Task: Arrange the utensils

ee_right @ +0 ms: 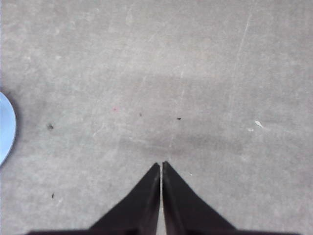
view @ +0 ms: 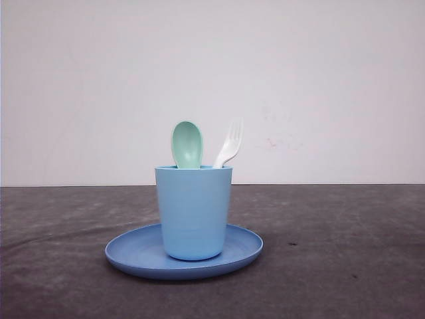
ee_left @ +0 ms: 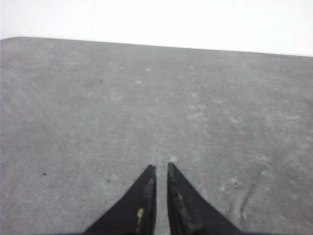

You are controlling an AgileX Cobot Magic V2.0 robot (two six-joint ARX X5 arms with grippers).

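Note:
In the front view a pale mint-green spoon (view: 187, 143) and a small white fork (view: 230, 142) stand upright in a light blue cup (view: 193, 211), bowl and tines poking above its rim. The cup rests on a round blue plate (view: 133, 255) at the table's middle. My left gripper (ee_left: 161, 167) hangs over bare grey tabletop, its black fingers nearly together with a thin slit between them and nothing held. My right gripper (ee_right: 161, 164) is shut too, fingers touching, above bare table with the plate's edge (ee_right: 6, 128) off to one side.
The grey table (view: 345, 252) stretches wide on both sides of the plate. A plain white wall (view: 319, 86) rises behind its far edge. Small dark specks (ee_right: 50, 127) dot the surface.

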